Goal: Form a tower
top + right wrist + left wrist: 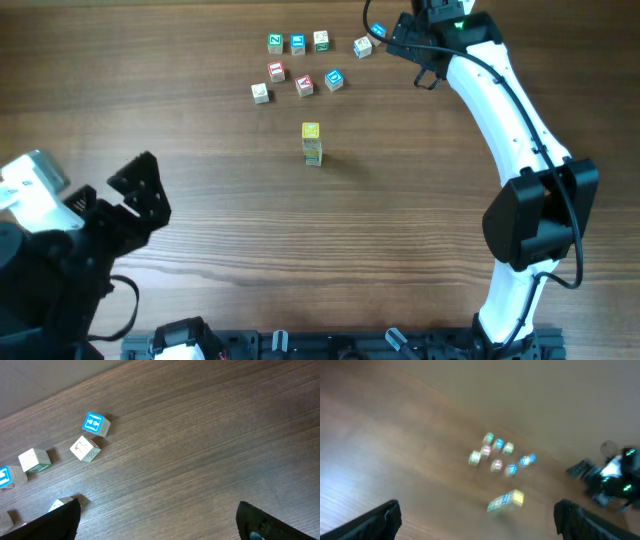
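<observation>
The tower (311,144) stands mid-table as a slim stack, a yellow cube on top and white cubes with green marks below. It shows blurred in the left wrist view too, tower (506,500), ahead of my jaws. My left gripper (150,196) hovers at the lower left, open and empty, well apart from the stack; its dark fingers (376,522) frame the view. My right gripper (412,58) is at the back right, open and empty, just right of two loose cubes. Its fingers (260,521) stand wide over bare wood.
Several loose letter cubes (300,62) lie scattered behind the tower. A blue cube (95,424) and a white cube (85,448) lie left of my right jaws; another cube (62,504) is partly hidden by the left finger. The right arm (510,110) spans the right side.
</observation>
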Motion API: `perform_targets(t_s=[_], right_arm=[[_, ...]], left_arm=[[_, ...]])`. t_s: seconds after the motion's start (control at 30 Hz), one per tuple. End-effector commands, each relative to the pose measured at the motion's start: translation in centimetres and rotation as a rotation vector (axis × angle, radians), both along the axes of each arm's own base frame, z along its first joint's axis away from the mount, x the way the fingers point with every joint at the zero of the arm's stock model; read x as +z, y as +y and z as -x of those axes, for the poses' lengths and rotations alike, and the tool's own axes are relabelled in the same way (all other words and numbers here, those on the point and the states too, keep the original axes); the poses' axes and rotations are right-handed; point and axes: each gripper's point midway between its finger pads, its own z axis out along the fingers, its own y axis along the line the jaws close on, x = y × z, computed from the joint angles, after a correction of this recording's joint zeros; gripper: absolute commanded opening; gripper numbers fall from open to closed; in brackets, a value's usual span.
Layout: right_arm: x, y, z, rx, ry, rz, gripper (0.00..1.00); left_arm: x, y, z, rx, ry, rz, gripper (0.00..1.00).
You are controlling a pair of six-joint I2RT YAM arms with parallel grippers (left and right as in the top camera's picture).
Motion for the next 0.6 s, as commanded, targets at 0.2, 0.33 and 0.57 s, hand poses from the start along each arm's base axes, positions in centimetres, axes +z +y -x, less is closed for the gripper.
perform_targets(t_s=[0.2, 0.33, 0.57], right_arm=[[-0.6, 0.0, -0.1, 0.003, 0.007, 0.026, 1.0], [-0.6, 0.0, -0.1, 0.004, 0.007, 0.026, 1.0], [-0.6, -0.1, -0.1, 0.003, 0.007, 0.026, 1.0]], left_arm=[[-5.7, -0.9, 2.9, -0.017, 0.279, 0.059, 1.0], [-5.7, -0.9, 2.9, -0.017, 0.28, 0.059, 1.0], [-4.4, 0.2, -1.7, -0.017, 0.054, 0.004, 1.0]])
